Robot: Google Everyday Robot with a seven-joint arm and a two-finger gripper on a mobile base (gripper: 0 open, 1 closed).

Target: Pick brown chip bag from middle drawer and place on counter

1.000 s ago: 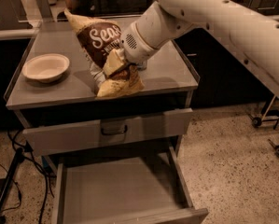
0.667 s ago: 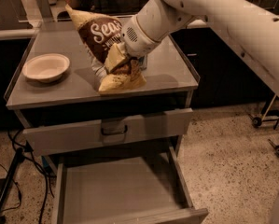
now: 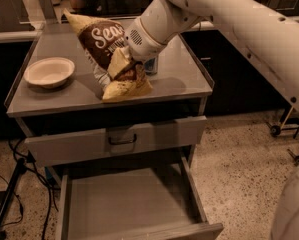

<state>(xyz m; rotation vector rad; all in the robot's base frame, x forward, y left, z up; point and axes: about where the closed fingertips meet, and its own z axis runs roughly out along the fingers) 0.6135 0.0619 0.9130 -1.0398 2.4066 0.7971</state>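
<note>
The brown chip bag (image 3: pixel 105 43) stands tilted on the counter (image 3: pixel 181 79), its pale yellow lower end resting near the front edge and its top leaning back left. My gripper (image 3: pixel 123 68) comes in from the upper right and is shut on the bag's lower half. The middle drawer (image 3: pixel 124 204) is pulled out below and its floor shows nothing in it.
A pale bowl (image 3: pixel 49 72) sits on the counter's left side. A slim drink can (image 3: pixel 152 65) stands just behind my gripper. The top drawer front (image 3: pixel 120 140) with its dark handle is slightly out. Cables (image 3: pixel 19 194) hang at the lower left.
The gripper and the bag have shifted slightly back and left. The bag's lower end stays on the counter.
</note>
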